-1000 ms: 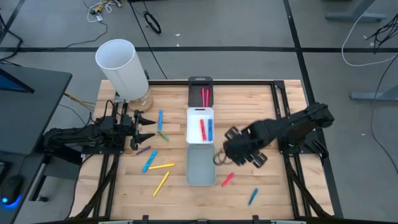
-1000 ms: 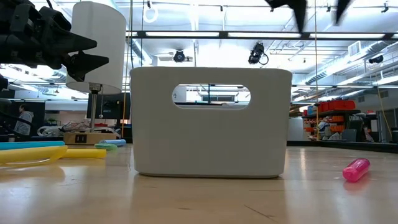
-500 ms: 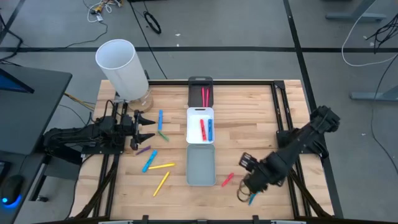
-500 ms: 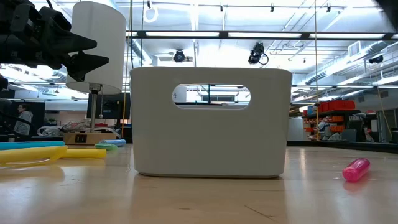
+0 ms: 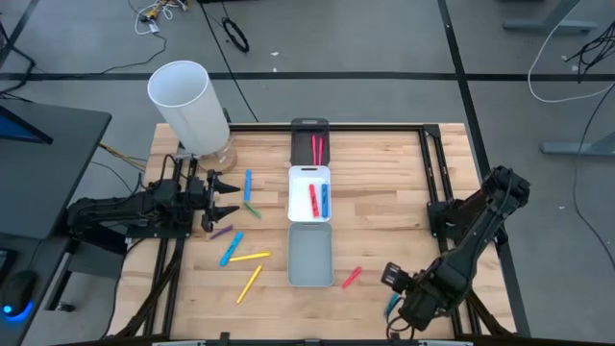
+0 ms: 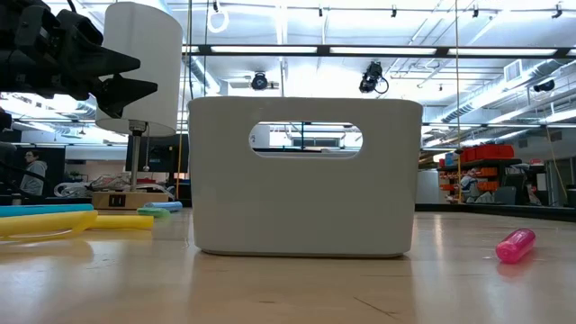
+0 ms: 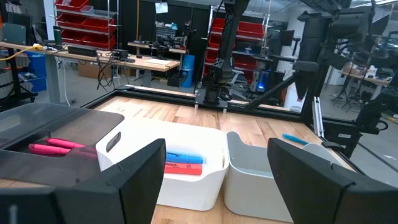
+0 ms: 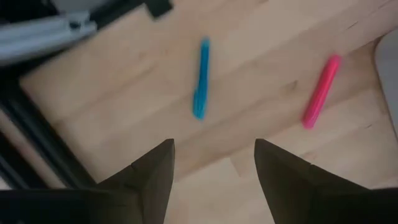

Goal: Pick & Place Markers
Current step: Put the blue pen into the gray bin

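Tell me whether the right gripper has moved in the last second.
Yes. In the high view the right gripper has swung away from beside the grey tray to the table's near right edge, past the pink marker, open and empty.

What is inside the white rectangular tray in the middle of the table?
Inside the white rectangular tray lie one red marker and one blue marker, side by side. Nothing covers them from above.

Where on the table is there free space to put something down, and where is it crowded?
Free: bare wood between the white tray and the right arm's base. Crowded: the patch left of the grey tray, where loose markers lie beside the open left gripper. The open right gripper hovers over the near right corner.
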`<state>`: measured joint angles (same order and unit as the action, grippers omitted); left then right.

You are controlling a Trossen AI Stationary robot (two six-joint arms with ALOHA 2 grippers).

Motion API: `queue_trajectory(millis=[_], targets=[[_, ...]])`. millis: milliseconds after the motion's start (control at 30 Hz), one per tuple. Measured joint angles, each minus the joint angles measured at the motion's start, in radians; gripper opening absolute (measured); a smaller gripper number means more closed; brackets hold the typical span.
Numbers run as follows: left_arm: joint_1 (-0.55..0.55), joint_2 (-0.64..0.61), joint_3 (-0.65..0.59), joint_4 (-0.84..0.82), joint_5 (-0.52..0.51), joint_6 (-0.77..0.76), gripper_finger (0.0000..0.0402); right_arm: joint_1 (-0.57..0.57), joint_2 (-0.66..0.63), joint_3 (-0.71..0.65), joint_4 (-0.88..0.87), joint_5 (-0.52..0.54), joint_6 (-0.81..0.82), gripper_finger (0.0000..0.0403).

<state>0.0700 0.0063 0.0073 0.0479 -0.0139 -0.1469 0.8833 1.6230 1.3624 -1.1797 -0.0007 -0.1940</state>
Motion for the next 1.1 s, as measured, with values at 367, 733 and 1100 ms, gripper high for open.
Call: queue_trajectory(millis=[367, 733, 1100], targets=[[0.000, 0.000, 0.000, 0.000, 0.000, 0.000, 0.0288, 0.008, 0.001, 0.000, 0.154, -0.018, 0.021, 0.0222], [0.000, 0.000, 0.000, 0.000, 0.000, 0.000, 0.0288, 0.008, 0.079, 0.000, 0.167, -0.018, 0.029, 0.0222], [0.000, 0.000, 0.000, 0.000, 0.000, 0.000, 0.0288, 0.008, 0.110, -0.149, 0.319, -0.037, 0.060, 0.0222]])
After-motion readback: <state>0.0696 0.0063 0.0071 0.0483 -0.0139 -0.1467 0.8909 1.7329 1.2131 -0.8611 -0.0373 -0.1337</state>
